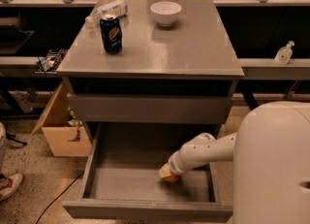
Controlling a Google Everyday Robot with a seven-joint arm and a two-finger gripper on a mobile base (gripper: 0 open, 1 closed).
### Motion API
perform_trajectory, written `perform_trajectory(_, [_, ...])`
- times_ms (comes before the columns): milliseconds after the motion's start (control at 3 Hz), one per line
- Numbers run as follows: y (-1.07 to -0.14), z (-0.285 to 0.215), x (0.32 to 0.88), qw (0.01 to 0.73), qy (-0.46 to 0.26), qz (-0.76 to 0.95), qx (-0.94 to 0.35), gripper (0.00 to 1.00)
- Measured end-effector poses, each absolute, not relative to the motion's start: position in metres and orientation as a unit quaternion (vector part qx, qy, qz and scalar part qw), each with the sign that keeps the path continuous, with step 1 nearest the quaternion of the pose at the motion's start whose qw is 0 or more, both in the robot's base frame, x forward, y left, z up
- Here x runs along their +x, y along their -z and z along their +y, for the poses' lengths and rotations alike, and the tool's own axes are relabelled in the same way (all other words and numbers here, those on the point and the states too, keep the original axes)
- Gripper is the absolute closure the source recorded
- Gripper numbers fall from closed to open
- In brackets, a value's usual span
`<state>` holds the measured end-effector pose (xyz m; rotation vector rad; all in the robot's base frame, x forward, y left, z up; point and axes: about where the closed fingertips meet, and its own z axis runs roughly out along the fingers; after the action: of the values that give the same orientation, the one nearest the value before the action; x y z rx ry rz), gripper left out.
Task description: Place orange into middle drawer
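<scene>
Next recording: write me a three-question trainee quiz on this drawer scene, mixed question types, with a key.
1. Fill in: the white bowl and the blue soda can stand on the gray cabinet's ____.
2. True or false: the wide matte-gray middle drawer is pulled open.
3. Where is the pincer? A) over the bowl; B) low inside the open drawer, at the round orange fruit; C) beside the can.
Key: 1 top; 2 true; 3 B.
</scene>
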<state>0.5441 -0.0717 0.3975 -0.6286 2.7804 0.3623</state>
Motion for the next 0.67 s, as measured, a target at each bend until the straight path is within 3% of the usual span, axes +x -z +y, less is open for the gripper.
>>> perform_trajectory(667, [-0.3958,-0.0583,0.5502,0.138,-0.137,0.953,-0.230,0.36])
